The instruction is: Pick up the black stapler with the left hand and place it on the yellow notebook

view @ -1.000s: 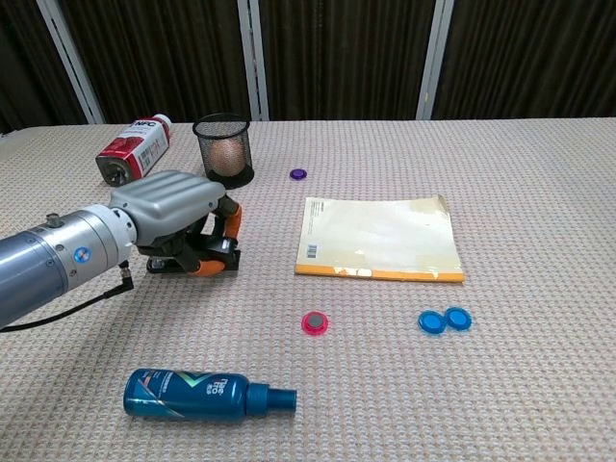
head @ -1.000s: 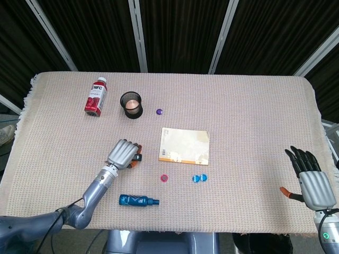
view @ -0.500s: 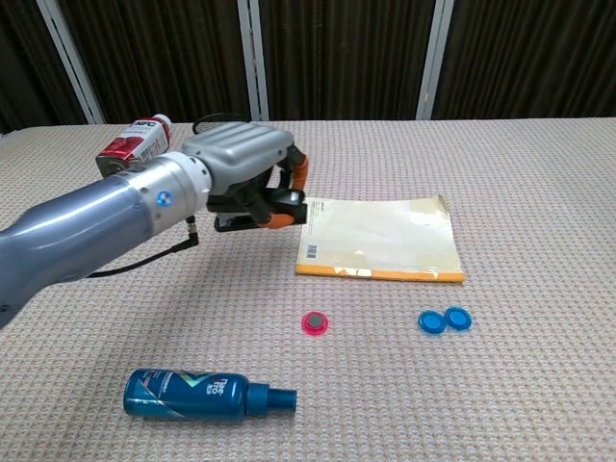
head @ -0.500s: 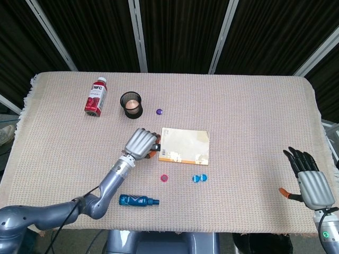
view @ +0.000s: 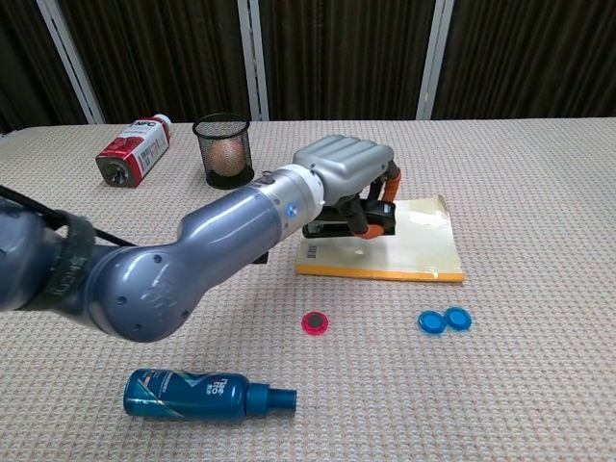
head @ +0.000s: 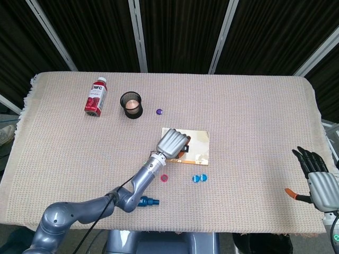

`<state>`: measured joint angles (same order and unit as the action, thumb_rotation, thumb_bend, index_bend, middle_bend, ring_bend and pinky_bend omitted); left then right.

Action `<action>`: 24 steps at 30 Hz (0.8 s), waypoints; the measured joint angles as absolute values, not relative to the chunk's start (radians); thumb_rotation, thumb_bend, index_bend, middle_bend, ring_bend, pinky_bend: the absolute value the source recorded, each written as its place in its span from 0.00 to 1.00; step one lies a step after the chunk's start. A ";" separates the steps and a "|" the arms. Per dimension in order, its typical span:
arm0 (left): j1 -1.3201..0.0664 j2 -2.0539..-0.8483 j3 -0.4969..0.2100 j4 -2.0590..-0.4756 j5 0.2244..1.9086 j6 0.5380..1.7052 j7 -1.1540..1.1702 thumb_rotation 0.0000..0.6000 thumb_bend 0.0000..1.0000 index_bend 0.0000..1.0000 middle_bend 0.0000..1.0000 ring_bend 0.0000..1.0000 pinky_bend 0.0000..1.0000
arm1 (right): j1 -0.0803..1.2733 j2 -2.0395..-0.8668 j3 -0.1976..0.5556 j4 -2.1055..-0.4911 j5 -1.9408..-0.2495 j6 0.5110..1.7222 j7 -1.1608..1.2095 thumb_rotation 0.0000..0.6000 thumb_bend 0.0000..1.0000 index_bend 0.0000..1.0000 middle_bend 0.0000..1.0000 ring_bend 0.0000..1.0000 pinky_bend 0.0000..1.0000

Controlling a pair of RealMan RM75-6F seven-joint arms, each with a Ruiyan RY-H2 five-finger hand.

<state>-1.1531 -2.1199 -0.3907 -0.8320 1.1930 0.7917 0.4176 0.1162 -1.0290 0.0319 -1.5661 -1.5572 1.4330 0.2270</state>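
My left hand [head: 171,143] [view: 345,171] grips the black stapler [view: 358,218], holding it over the left half of the yellow notebook [head: 198,148] [view: 414,248]. Most of the stapler's length shows under the curled fingers [view: 368,224] in the chest view; in the head view the hand hides nearly all of it. Whether the stapler touches the notebook cannot be told. My right hand [head: 319,180] lies at the table's right front edge, fingers apart and holding nothing.
A red bottle [head: 96,96] lies at the back left beside a black mesh cup [head: 132,105]. A purple disc [head: 159,111] sits behind the notebook. A pink disc [view: 314,322] and two blue discs [view: 445,320] lie in front of it. A blue bottle [view: 200,395] lies near the front.
My left hand has carried the stapler up off the table and to the right, from beside the notebook to above its left half. The right hand has barely moved.
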 measured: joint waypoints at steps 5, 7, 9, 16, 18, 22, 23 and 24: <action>-1.239 -2.200 -0.413 -0.672 1.211 0.766 0.325 1.00 0.37 0.38 0.42 0.38 0.46 | 0.113 -1.026 0.029 -1.559 -1.559 1.437 0.239 1.00 0.08 0.00 0.00 0.00 0.00; -1.264 -2.226 -0.417 -0.621 1.216 0.754 0.294 1.00 0.31 0.16 0.27 0.25 0.40 | 0.112 -1.025 0.030 -1.555 -1.556 1.438 0.243 1.00 0.08 0.00 0.00 0.00 0.00; -1.289 -2.251 -0.418 -0.574 1.221 0.731 0.260 1.00 0.26 0.03 0.19 0.19 0.36 | 0.111 -1.024 0.032 -1.553 -1.553 1.439 0.245 1.00 0.08 0.00 0.00 0.00 0.00; -1.293 -2.238 -0.410 -0.605 1.234 0.724 0.208 1.00 0.22 0.00 0.10 0.09 0.30 | 0.112 -1.028 0.032 -1.555 -1.553 1.437 0.233 1.00 0.09 0.00 0.00 0.00 0.00; -1.279 -2.213 -0.402 -0.646 1.238 0.737 0.219 1.00 0.22 0.00 0.05 0.05 0.27 | 0.112 -1.029 0.032 -1.558 -1.554 1.437 0.227 1.00 0.08 0.00 0.00 0.00 0.00; -1.244 -2.156 -0.390 -0.751 1.238 0.770 0.264 1.00 0.22 0.00 0.00 0.00 0.21 | 0.112 -1.032 0.032 -1.562 -1.552 1.436 0.213 1.00 0.08 0.00 0.00 0.00 0.00; -1.229 -2.135 -0.386 -0.795 1.236 0.781 0.282 1.00 0.22 0.00 0.00 0.00 0.20 | 0.112 -1.033 0.032 -1.562 -1.551 1.435 0.210 1.00 0.08 0.00 0.00 0.00 0.00; -1.216 -2.117 -0.381 -0.832 1.235 0.791 0.298 1.00 0.22 0.00 0.00 0.00 0.19 | 0.113 -1.034 0.032 -1.563 -1.551 1.434 0.208 1.00 0.08 0.00 0.00 0.00 0.00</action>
